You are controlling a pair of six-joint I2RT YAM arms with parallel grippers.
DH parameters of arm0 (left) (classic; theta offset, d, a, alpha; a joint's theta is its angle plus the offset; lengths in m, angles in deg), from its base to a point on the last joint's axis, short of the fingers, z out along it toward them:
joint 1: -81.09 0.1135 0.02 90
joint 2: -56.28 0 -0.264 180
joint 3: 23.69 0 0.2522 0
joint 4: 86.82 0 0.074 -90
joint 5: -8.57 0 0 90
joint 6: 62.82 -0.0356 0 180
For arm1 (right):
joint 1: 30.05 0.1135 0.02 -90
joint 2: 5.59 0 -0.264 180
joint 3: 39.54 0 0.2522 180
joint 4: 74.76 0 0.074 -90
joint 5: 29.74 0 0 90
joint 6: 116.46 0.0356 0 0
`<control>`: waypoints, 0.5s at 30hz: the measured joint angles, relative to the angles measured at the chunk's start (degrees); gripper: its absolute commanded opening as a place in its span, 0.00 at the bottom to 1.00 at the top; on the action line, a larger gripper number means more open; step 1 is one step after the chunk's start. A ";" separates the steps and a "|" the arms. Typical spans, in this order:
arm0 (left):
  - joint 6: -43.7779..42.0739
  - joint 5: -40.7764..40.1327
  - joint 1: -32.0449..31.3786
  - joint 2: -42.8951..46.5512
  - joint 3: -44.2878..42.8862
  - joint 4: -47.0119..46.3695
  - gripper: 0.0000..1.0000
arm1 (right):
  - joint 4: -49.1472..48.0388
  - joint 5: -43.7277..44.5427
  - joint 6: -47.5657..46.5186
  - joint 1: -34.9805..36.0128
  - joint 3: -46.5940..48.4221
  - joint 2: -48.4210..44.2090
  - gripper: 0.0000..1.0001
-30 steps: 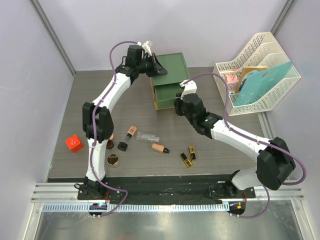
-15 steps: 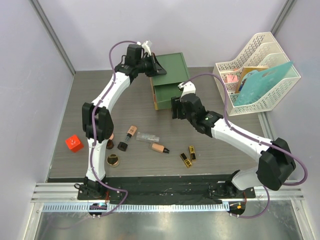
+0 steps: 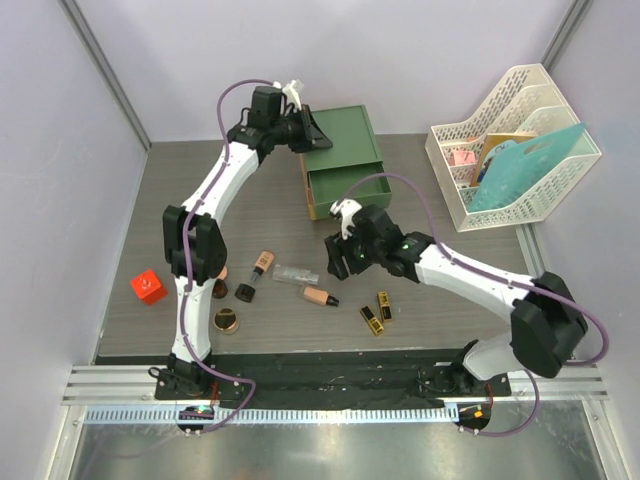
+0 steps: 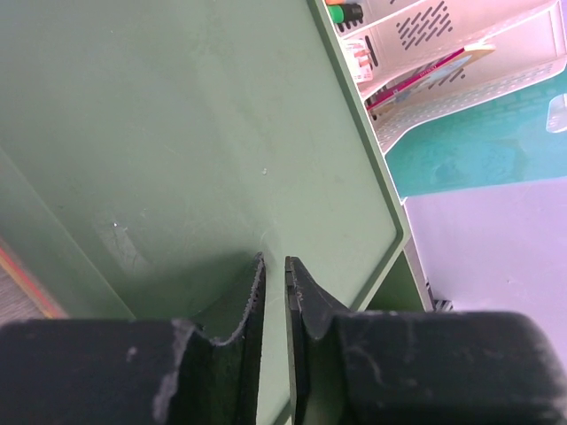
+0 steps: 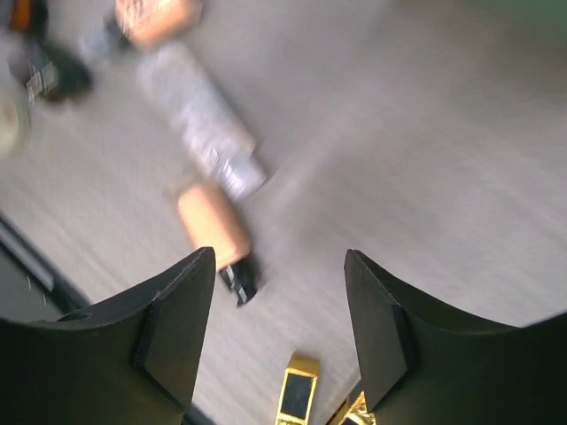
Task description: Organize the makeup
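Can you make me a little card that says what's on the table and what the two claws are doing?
Left claw: nearly closed, at the top of the green box
Right claw: open, empty, near the clear tube
Peach tubes: two, lying on the table
Lipsticks: two, gold and black, close together
Gold jar: near front, left
Red cube: far left
White rack: back right

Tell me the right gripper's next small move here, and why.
Probably lower the right gripper onto the peach tube with a black cap, nudging sideways to centre it. The gripper is open and empty above the grey table; the tube lies loose, just off one fingertip, next to the clear plastic tube.
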 measured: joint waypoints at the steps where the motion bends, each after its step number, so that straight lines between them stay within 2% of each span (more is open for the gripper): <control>1: -0.11 0.17 0.02 0.00 -0.13 0.07 0.19 | 0.52 -1.64 -0.66 0.42 -0.04 1.57 0.65; 8: -0.37 0.42 0.35 0.09 -2.89 2.82 0.19 | 2.60 -8.63 -6.16 3.91 0.11 10.80 0.67; 15: -0.39 0.57 1.05 0.96 -2.93 4.24 0.19 | 4.17 -12.39 -10.16 5.75 4.07 18.71 0.69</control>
